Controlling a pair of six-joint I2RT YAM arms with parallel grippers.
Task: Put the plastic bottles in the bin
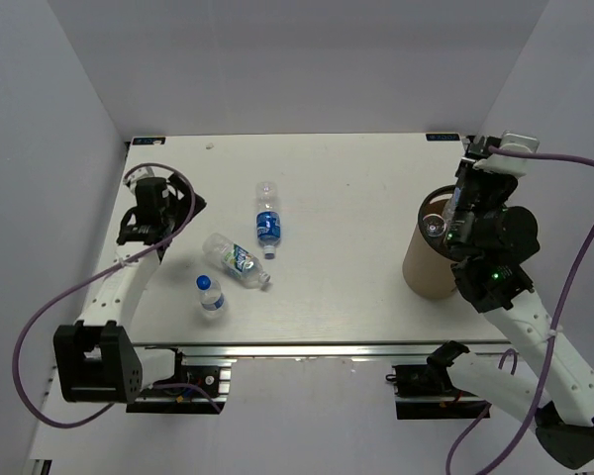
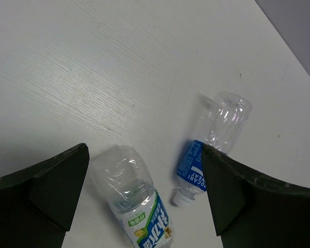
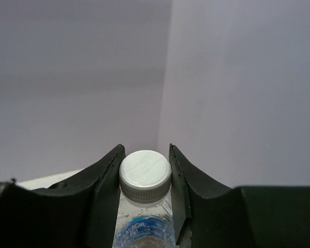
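Top external: three plastic bottles are out on the table [image 1: 376, 178], left of centre: far bottle [image 1: 267, 220] lying flat, middle bottle [image 1: 236, 260] lying flat near it, and upright bottle [image 1: 209, 294], blue cap up, nearest the arms. Bin [image 1: 431, 267] stands at the right side, well apart from all three. Right gripper [image 1: 457, 224] hangs at the bin's rim; a clear round shape shows at the bin mouth, probably part of what it carries, not certain. Bin contents are otherwise hidden, so no count of bottles already inside. Left gripper [image 1: 150, 224] sits over the left table edge, near the loose bottles, touching none. Left wrist: left gripper [image 2: 143, 155] has its jaws spread wide and empty, above the table; middle bottle [image 2: 126, 181] lies between the fingers in this view and far bottle [image 2: 219, 121] lies just beside the right-hand finger, partly hidden by it. Right wrist: right gripper [image 3: 144, 166] is clamped narrow on the held bottle [image 3: 144, 178] at its white cap; only wall and a strip of the table are behind it, the bin is not visible. Judgement: one bottle is at the drop point and not yet released; at least three pickups are left.
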